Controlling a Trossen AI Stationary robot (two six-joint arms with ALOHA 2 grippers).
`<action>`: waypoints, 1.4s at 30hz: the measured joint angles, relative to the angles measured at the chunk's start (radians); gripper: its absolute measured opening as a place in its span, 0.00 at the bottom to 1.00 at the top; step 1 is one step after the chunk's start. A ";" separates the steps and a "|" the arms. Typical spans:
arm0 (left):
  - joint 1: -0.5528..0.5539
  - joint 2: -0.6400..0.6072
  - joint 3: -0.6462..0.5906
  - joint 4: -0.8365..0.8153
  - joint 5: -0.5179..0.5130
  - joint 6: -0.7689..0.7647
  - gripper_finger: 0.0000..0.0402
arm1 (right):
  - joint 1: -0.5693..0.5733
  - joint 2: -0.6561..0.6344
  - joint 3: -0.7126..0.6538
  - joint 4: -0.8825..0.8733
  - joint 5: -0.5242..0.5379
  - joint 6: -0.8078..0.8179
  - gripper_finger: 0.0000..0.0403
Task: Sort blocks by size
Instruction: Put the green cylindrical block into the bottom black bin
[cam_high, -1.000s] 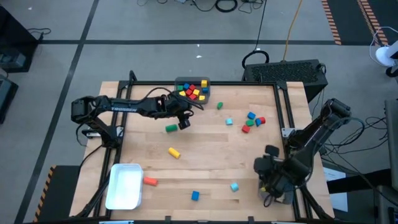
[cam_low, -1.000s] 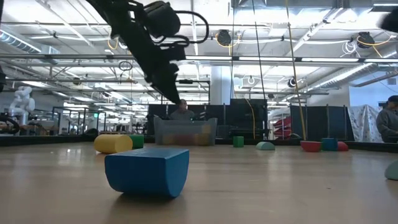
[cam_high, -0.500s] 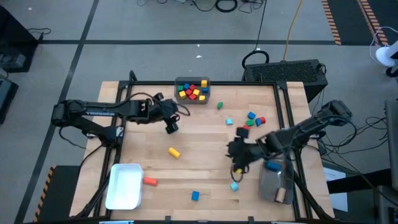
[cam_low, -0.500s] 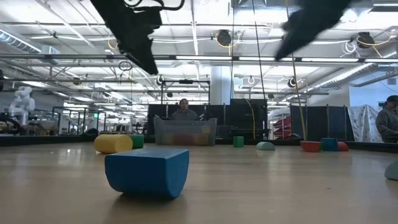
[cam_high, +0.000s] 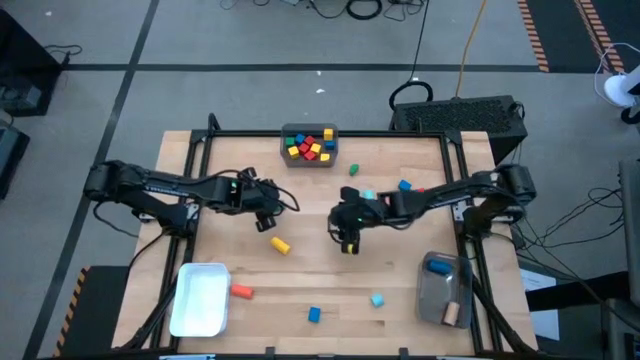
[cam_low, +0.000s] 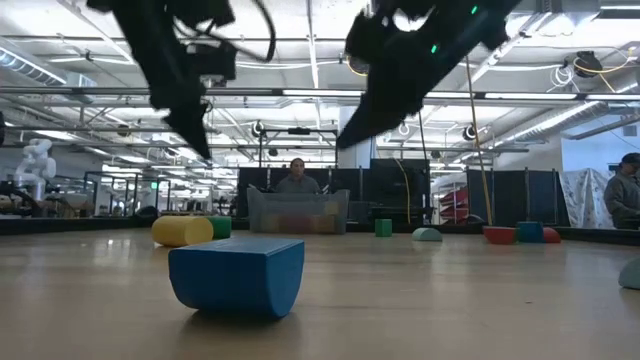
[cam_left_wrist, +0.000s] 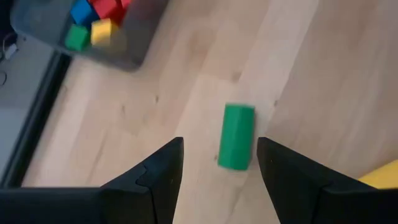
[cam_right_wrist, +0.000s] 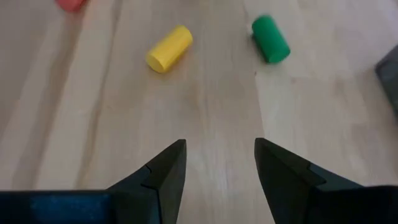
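blocks lie scattered over the wooden table (cam_high: 320, 275), and a grey bin (cam_high: 310, 146) at the far edge already holds a cluster of them. left gripper (cam_left_wrist: 219, 163) hangs over the left-centre of the table, fingers spread apart and holding nothing. green block (cam_left_wrist: 236, 136), a short cylinder, lies on the wood just ahead of those fingers; seen from that wrist, its long axis runs roughly along the reach, into the gap rather than across it. in my judgement the left arm is the nearer one and need only drop onto it. right gripper (cam_right_wrist: 216, 163) is over the table's middle, also open and empty; from its wrist the same green block (cam_right_wrist: 270, 39) and a yellow block (cam_right_wrist: 168, 48) sit well ahead of it, apart from each other. yellow block (cam_high: 280, 245) lies between the two grippers, toward the near side.
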 joint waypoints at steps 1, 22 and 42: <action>0.006 0.000 -0.024 0.021 0.000 0.004 0.52 | -0.010 0.017 0.000 0.010 -0.004 -0.001 0.44; 0.188 0.000 -0.340 0.496 0.274 0.190 0.52 | -0.026 0.095 0.000 0.023 -0.076 0.001 0.44; 0.203 0.200 -0.336 0.648 0.328 0.189 0.39 | -0.026 0.095 0.000 0.045 -0.080 0.002 0.44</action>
